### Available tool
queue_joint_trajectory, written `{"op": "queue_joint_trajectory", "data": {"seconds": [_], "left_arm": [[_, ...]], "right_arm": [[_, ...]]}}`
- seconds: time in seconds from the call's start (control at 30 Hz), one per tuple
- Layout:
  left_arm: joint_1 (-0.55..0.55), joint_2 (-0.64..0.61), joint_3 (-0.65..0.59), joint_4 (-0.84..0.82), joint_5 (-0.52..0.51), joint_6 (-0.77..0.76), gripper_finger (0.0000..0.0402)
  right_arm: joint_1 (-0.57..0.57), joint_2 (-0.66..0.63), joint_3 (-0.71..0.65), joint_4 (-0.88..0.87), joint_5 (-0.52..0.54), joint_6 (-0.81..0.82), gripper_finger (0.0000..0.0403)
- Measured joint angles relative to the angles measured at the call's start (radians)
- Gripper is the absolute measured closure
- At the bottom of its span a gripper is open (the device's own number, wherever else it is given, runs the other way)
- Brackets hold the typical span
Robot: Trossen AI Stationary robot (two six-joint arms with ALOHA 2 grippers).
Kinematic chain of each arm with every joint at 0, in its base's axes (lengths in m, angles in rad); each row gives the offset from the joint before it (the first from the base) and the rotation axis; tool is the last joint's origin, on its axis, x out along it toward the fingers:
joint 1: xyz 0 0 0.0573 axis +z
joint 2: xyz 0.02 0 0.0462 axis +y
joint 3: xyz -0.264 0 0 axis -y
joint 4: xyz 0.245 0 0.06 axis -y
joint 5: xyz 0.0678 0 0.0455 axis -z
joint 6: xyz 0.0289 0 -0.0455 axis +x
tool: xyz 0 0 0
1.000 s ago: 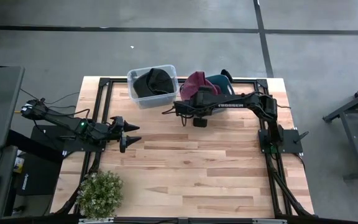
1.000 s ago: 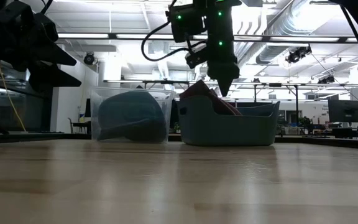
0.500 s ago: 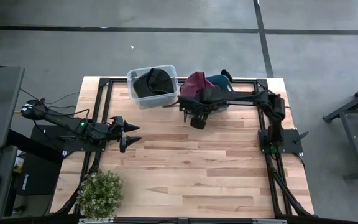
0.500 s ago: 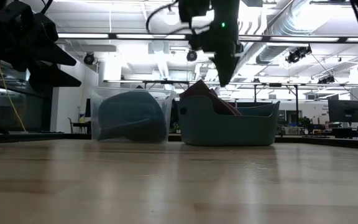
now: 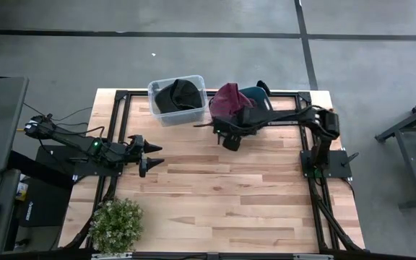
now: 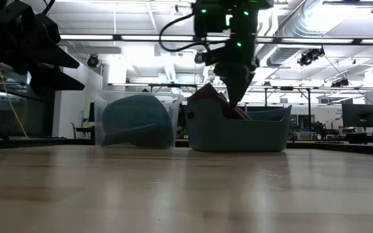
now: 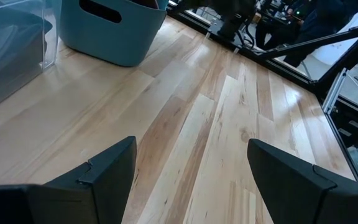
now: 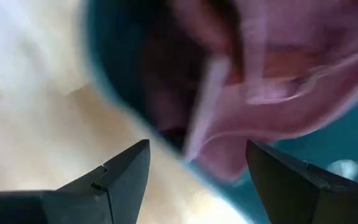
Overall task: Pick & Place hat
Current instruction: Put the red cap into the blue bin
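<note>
Right gripper (image 8: 194, 171) spread, empty, above teal bin (image 5: 255, 96) rim | maroon hat (image 5: 228, 98) in bin | left gripper (image 5: 152, 154) spread, idle

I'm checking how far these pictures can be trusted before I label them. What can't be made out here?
- Teal bin contents: low view, its wall hides all but the maroon hat's top; high view, the right arm covers part.
- Dark hat in the clear bin: shape only, no detail.
- Right gripper: open, but its wrist view is motion-blurred.
- Left gripper: open; low view shows only a silhouette cut by the edge.
</note>
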Motion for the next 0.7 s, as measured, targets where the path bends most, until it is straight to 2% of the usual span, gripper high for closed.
{"op": "queue_joint_trajectory", "data": {"seconds": [0.13, 0.4, 0.7], "left_arm": [[0.0, 0.0, 0.0, -0.001, 0.0, 0.0, 0.011], [0.0, 0.0, 0.0, -0.003, 0.0, 0.0, 0.011], [0.0, 0.0, 0.0, -0.003, 0.0, 0.0, 0.011]], "right_arm": [[0.012, -0.103, -0.142, 0.223, 0.072, -0.02, 0.0143], [0.021, -0.287, -0.398, 0.469, 0.063, -0.018, 0.0143], [0.029, -0.362, -0.656, 0.893, 0.098, -0.22, 0.0143]]}}
